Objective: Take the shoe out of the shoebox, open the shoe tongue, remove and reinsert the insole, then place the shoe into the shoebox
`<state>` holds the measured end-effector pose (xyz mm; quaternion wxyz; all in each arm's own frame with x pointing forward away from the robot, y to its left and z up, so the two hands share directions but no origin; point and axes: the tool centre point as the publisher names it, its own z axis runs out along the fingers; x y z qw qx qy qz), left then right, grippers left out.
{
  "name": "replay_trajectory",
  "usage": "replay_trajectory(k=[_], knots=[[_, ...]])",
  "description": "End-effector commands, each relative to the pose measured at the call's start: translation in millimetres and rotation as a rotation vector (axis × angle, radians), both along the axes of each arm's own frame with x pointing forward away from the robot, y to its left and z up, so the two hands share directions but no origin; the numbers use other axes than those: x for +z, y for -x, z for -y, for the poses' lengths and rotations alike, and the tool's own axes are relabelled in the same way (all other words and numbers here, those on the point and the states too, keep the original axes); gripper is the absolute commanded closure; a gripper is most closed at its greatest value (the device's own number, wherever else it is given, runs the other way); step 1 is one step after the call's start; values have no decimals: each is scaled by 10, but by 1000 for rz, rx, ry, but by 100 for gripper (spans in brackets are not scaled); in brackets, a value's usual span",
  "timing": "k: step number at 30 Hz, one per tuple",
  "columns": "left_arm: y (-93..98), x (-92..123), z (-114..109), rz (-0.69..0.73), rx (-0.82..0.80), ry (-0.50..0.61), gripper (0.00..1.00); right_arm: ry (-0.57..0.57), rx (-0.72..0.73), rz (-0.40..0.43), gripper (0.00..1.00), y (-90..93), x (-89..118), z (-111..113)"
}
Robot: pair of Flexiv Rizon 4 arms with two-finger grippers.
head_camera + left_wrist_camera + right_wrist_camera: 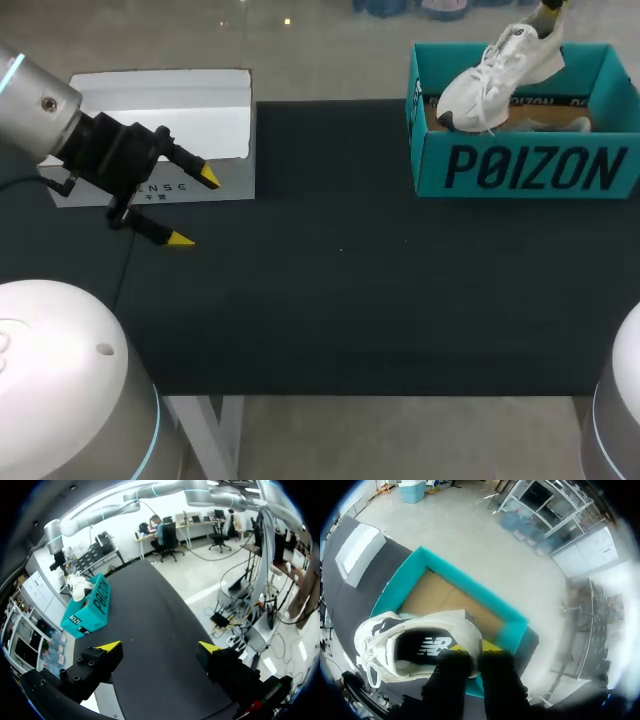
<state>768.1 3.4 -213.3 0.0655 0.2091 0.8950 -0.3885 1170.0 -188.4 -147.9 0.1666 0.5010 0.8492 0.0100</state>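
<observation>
One white lace-up sneaker [490, 75] hangs tilted over the teal cardboard shoebox [530, 170], heel high above the far wall and toe low near the box's left end. The right gripper [477, 650] is pinched narrow on the heel collar, seemingly one yellow tip inside the opening and one on the outer back. This looks like the lift-out step, barely begun. To do it well, the shoe should rise straight until the toe clears the rim before it travels toward the bare black table mat [340, 280]. It hangs from a single point on a padded edge, so it may swing or pivot, and a slow carry would suit it. The loose laces drooping off the upper could catch on the box wall. The upper looks like soft mesh with smoother overlays, the lining is dark, and the sole is thick and rounded. The box is stiff and straight-walled, with bare brown board inside. The left gripper [195, 208] stands spread wide and holds nothing, beside the open white and grey box, well apart from the shoebox.
</observation>
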Motion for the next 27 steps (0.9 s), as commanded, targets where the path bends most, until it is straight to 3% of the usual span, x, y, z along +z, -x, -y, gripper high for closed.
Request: replay_trajectory(k=[1, 17, 19, 21, 27], knots=[[0, 0, 0, 0, 0, -3, 0, -86, -589, 72, 100, -33, 51, 75], [0, 0, 0, 0, 0, -3, 0, -86, -589, 72, 100, -33, 51, 75], [0, 0, 0, 0, 0, -3, 0, -126, -670, 49, 100, -86, 19, 195], [0, 0, 0, 0, 0, -3, 0, -148, -770, 89, 100, -144, -6, 343], [0, 0, 0, 0, 0, -3, 0, -229, -916, 96, 100, -149, -42, 649]])
